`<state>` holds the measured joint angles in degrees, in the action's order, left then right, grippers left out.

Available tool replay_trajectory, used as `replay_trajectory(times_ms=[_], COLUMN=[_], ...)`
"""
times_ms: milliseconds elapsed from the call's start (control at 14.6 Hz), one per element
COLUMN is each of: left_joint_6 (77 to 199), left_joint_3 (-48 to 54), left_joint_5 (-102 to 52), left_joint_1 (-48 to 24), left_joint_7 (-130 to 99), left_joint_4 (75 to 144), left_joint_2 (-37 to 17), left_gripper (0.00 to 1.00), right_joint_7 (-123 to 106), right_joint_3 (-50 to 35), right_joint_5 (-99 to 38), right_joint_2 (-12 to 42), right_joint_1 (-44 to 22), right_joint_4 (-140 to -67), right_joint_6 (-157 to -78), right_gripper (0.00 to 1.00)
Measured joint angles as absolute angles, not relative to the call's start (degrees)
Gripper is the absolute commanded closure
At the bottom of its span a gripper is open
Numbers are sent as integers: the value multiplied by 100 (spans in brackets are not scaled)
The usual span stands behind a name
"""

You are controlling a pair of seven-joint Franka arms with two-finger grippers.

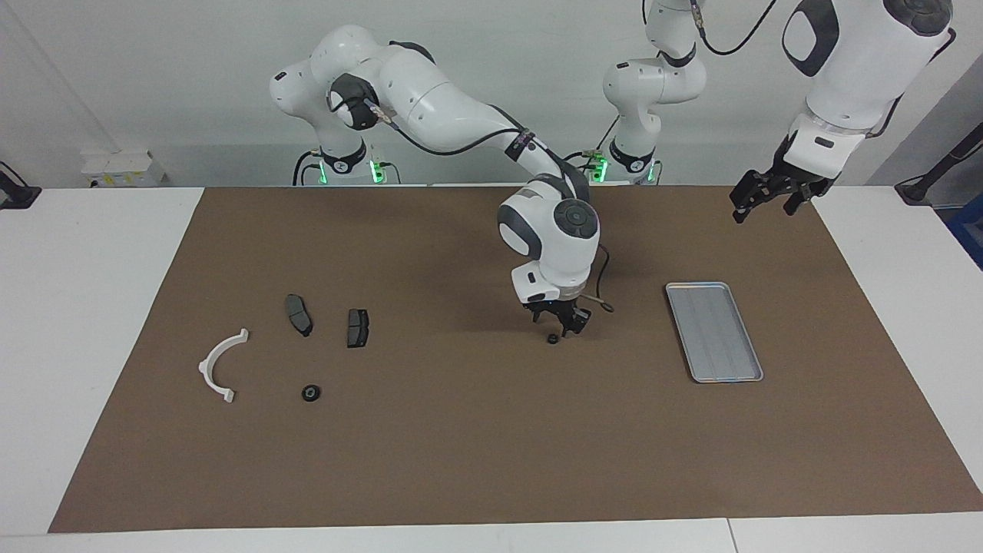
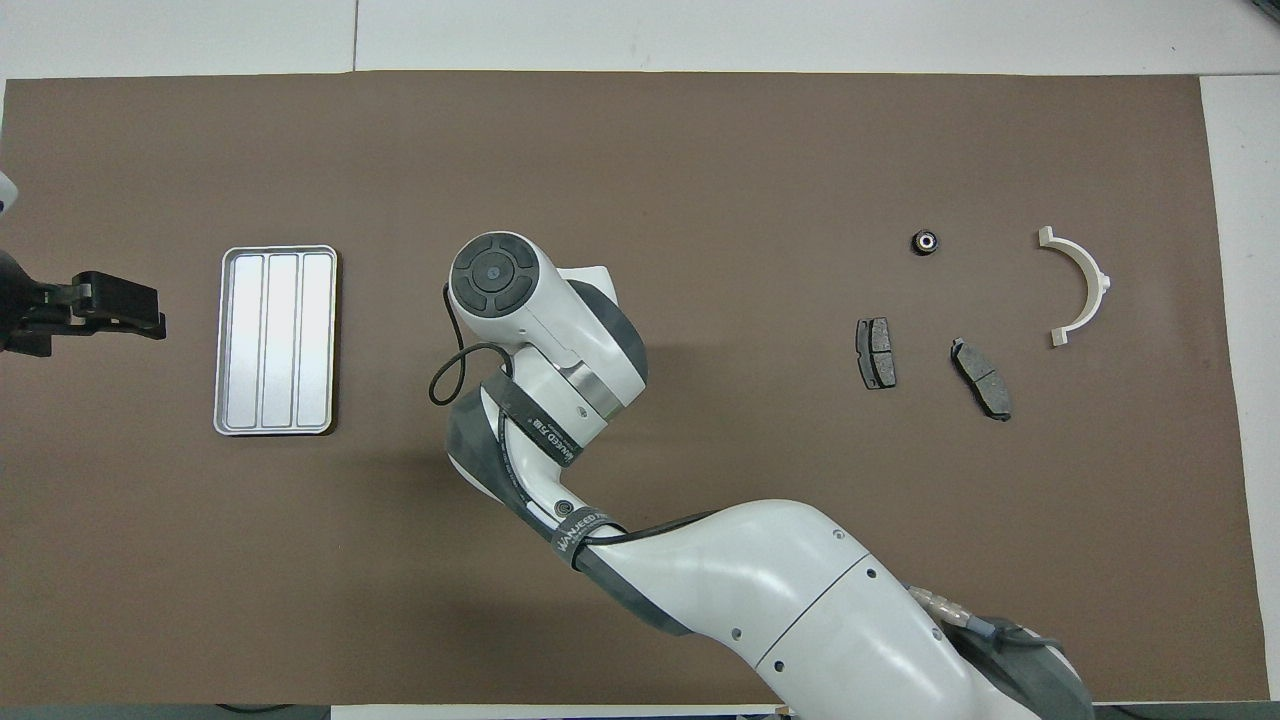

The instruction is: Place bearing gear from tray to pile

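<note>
We see the right gripper [image 1: 554, 329] over the middle of the worktop [image 1: 476, 461], its jaws partly open over a small dark bearing gear [image 1: 552, 338]; which way the gear points we cannot tell. The tray [image 1: 714, 332] lies with its long axis running away from the robots. The left gripper [image 1: 768, 201] waits with jaws wide beside the tray, well apart from the pile [image 1: 296, 342].

tray [image 1: 714, 332]: silver-grey metal, smooth, dull sheen, ridged
bracket [image 1: 219, 364]: white plastic, smooth
brake pads [image 1: 358, 328]: dark grey, matt
mat [image 1: 491, 445]: brown, matt
arm shells [image 1: 438, 100]: glossy white plastic
</note>
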<state>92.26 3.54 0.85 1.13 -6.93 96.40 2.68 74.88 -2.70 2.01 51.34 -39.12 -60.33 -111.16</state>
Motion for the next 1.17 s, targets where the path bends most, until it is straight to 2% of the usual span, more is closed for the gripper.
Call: replay_trajectory(times_ms=[343, 480, 960, 1166], left_joint_6=[9226, 9226, 9226, 9226], left_joint_3=[356, 356, 356, 356], left_joint_5=[83, 83, 83, 83], left_joint_1=[113, 113, 113, 113], left_joint_7=[-693, -693, -693, -693], left_joint_4=[9640, 9640, 9640, 9640], left_joint_2=[268, 268, 268, 268], left_gripper=[0, 0, 0, 0], right_joint_7=[7488, 7488, 7488, 7488], right_joint_3=[-242, -242, -232, -228], right_joint_5=[204, 204, 205, 205], right_joint_2=[5184, 5186, 5217, 5221], right_joint_1=[-3908, -3908, -3866, -3864], right_joint_4=[-6032, -6030, -6015, -6006], right_joint_6=[-11138, -11150, -11368, -11385], right_gripper=[35, 44, 47, 57])
